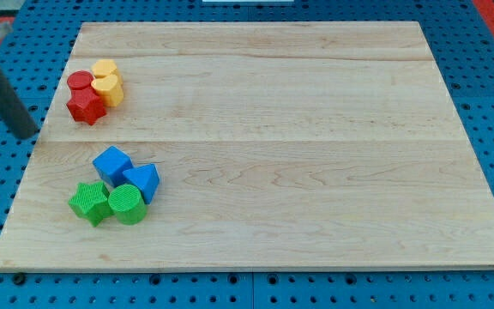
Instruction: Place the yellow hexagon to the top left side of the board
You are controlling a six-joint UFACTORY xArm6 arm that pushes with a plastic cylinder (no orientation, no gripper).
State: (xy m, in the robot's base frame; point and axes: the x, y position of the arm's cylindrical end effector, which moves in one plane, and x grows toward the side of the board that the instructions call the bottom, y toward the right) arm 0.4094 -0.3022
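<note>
Green blocks (pixel 110 203) sit nearest, low on the board (pixel 316 129). Up at the view's top left, the yellow hexagon (pixel 109 88) touches the red blocks (pixel 84 96). My tip (pixel 26 135), empty-ended, stands off-board, left of it.

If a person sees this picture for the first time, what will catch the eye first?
Two tight clusters on the wooden board: at the view's upper left, a red cylinder, a red star and two yellow blocks; lower left, a blue cube, a blue triangle, a green star and a green cylinder. My tip stands left of the red star, apart.
</note>
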